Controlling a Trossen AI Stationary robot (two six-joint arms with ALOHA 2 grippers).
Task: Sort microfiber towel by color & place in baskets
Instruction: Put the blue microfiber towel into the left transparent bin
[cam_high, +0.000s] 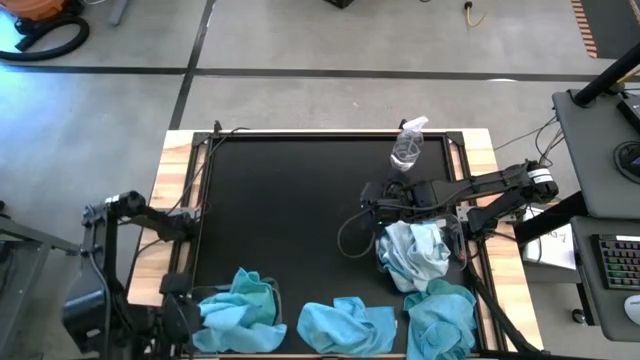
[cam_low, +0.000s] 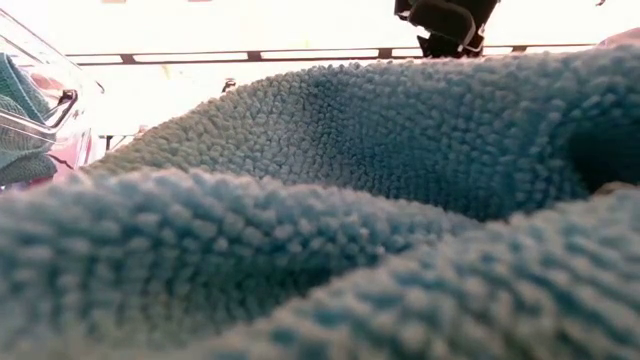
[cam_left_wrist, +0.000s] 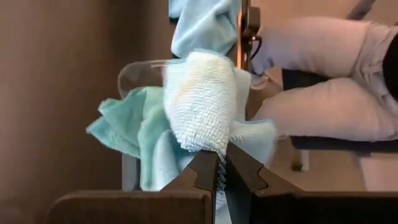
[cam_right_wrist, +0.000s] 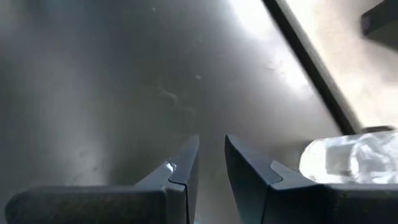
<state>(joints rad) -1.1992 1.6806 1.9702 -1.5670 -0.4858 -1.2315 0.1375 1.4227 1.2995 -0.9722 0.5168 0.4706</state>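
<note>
1. Very close to the low camera lies a turquoise towel (cam_low: 330, 220). It fills almost the whole low view, so little else can be seen there.
2. From above, three bright turquoise towels sit along the near edge of the black mat (cam_high: 290, 210): one on the left (cam_high: 240, 308), one in the middle (cam_high: 347, 325) and one on the right (cam_high: 440, 318).
3. The left towel and the right towel seem to sit in clear baskets, but the baskets are hard to make out from above. A clear basket edge (cam_low: 40, 95) shows at the side of the low view.
4. The left gripper (cam_left_wrist: 221, 163) is at the near left corner of the table. Its fingers are pressed together, and a cloth edge looks pinched between them. In front of it hangs a pale whitish towel (cam_left_wrist: 200, 102), with turquoise cloth (cam_left_wrist: 134, 127) behind it, in a clear basket (cam_left_wrist: 134, 71).
5. A little farther in, on the right side, lies a pale light blue towel (cam_high: 412, 252), just behind the right turquoise one.
6. The right gripper (cam_right_wrist: 211, 162) hovers over the bare mat just behind that pale towel. Its fingers stand a little apart and hold nothing.
7. Farthest back stands a small clear spray bottle (cam_high: 408, 146), near the far edge of the mat.
8. A person in pale trousers (cam_left_wrist: 329, 81) sits at the near side of the table.
</note>
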